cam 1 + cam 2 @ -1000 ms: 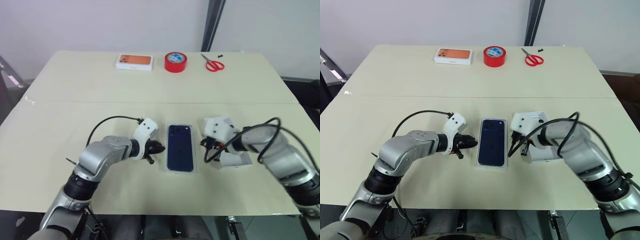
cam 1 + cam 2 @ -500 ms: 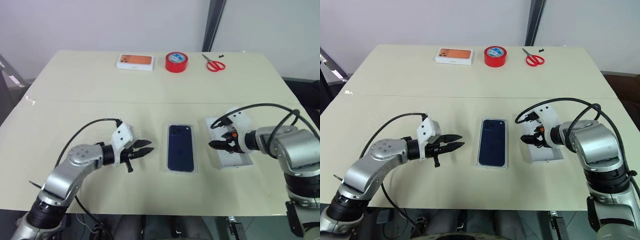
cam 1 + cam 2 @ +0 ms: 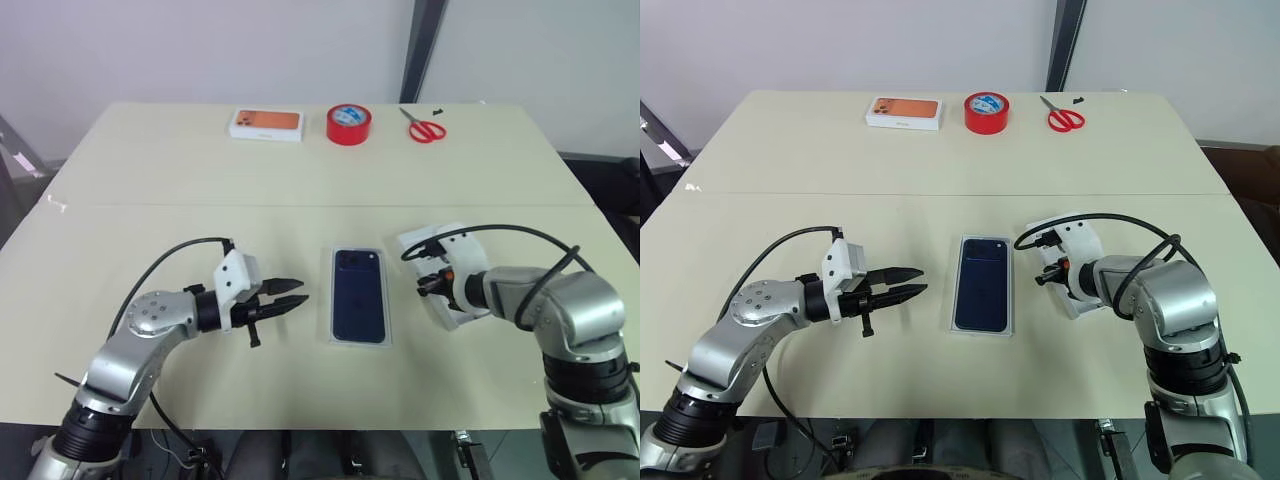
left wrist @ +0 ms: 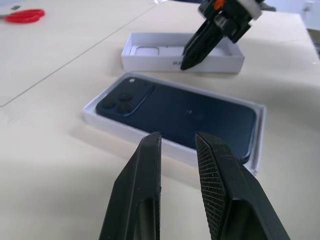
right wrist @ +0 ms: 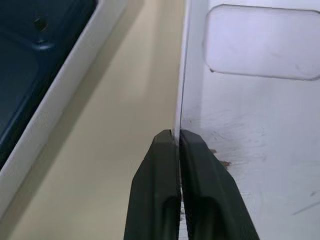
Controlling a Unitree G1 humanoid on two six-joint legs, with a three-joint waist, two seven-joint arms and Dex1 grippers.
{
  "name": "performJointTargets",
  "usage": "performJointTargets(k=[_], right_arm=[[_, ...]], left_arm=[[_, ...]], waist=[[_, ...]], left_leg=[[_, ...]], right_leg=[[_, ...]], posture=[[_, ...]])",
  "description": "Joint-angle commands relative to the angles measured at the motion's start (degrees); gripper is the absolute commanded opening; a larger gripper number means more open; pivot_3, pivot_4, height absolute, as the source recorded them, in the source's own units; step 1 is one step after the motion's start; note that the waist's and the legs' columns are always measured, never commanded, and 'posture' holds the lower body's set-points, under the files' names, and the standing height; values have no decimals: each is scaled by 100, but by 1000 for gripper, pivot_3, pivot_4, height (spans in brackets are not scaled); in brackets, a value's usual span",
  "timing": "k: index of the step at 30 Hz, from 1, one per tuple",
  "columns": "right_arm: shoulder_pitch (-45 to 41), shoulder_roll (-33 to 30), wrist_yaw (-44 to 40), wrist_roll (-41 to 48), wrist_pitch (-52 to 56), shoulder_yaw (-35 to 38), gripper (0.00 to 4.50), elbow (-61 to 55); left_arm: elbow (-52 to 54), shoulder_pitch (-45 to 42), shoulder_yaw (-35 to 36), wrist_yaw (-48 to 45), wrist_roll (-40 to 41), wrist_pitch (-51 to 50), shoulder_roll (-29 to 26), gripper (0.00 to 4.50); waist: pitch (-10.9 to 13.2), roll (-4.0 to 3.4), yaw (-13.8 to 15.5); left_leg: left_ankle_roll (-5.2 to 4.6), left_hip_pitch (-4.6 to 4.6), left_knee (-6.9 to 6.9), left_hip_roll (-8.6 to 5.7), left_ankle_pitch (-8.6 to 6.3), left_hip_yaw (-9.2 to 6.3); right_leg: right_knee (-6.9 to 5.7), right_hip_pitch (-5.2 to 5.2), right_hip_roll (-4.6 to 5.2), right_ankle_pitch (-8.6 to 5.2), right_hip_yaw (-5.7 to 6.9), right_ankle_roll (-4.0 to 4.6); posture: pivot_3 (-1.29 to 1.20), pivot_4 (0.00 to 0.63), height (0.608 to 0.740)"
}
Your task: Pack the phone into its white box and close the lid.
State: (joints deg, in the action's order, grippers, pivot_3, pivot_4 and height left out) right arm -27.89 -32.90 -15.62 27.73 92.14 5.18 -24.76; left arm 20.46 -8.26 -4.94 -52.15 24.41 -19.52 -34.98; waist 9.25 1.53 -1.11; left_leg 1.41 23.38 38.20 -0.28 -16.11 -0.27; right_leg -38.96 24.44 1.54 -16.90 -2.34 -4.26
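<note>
While the phone [image 3: 359, 294] lies back-up in the white box [image 3: 386, 300] at the middle of the table [image 3: 150, 180], its long axis runs away from the robot, with the camera cluster at the far end. The thin white rim of the box shows all round the phone, so the tray is filled by it. Just beside the box on the robot's right lies the lid [image 4: 172, 51], open side up, its pale inside bare apart from an oval recess at one end; its long axis runs at a slant to the phone's. The right gripper [image 5: 179, 137] is clenched on the lid's near side wall, one finger outside and one inside, pinching the thin edge that faces the box. The left gripper [image 3: 297, 293] hovers above the table to the left of the box, pointing toward it, its fingers parted a little and grasping nothing. Along the far edge of the table sit a white box with an orange picture [image 3: 266, 123], a red tape roll [image 3: 349, 124] and red scissors [image 3: 427, 129].
</note>
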Motion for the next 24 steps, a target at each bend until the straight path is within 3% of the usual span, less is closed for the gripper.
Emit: performJointTargets(k=[1, 5, 8, 10, 12, 19, 22, 24], right_arm=[[-764, 530, 389, 914, 36, 918, 28, 203], [-1548, 1670, 1148, 3024, 36, 2037, 28, 887], [-1776, 2274, 2175, 4551, 36, 2358, 28, 1289], [-1426, 2358, 3723, 6860, -1097, 1541, 28, 1540], [-979, 2548, 4952, 8286, -2127, 767, 28, 1568], [-145, 4312, 7091, 8527, -3544, 262, 28, 966], [-44, 4535, 7575, 8527, -3727, 285, 28, 989], [105, 4342, 7985, 8527, -3750, 301, 28, 1194]], left_arm=[[-78, 21, 349, 221, -21, 219, 85, 1120], [-667, -269, 1000, 843, 106, 242, 393, 1120], [-986, -524, 1274, 1159, 74, 260, 553, 1120], [-1172, -732, 1403, 1332, 5, 289, 603, 1120], [-1241, -843, 1381, 1380, -85, 318, 601, 1120], [-1327, -912, 963, 1362, -512, 428, 579, 1120], [-1271, -845, 796, 1320, -607, 414, 599, 1120], [-1180, -768, 658, 1278, -654, 382, 617, 1120]], waist=[[2, -4, -62], [3, -5, -131], [3, -5, -135], [3, -5, -122], [3, -4, -141], [2, -5, -157], [2, -6, -142], [1, -6, -146]], left_leg=[[0, -1, 0, 1, 0, 2], [-1, -5, 0, 6, 0, -1], [-1, -2, 0, 7, 0, -3], [-2, 1, 1, 6, -1, -1], [-4, 5, 3, 5, -1, -1], [-6, 2, 6, 6, -1, 2], [-6, 3, 5, 6, -1, 1], [-6, 3, 5, 5, -1, 1]], right_leg=[[-2, 0, -2, 0, -1, 0], [-16, 1, -9, 0, 1, 0], [-15, 1, -8, 1, 4, -1], [-13, 1, -4, 1, 4, -1], [-12, 1, 0, 1, 6, -2], [-17, 3, -3, 1, 2, -2], [-13, 3, -2, 1, 3, -2], [-12, 3, -2, 1, 3, -2]], posture=[[0, 150, 733], [0, 150, 733], [0, 150, 733], [0, 150, 733], [0, 150, 733], [0, 150, 733], [0, 150, 733], [0, 150, 733]])
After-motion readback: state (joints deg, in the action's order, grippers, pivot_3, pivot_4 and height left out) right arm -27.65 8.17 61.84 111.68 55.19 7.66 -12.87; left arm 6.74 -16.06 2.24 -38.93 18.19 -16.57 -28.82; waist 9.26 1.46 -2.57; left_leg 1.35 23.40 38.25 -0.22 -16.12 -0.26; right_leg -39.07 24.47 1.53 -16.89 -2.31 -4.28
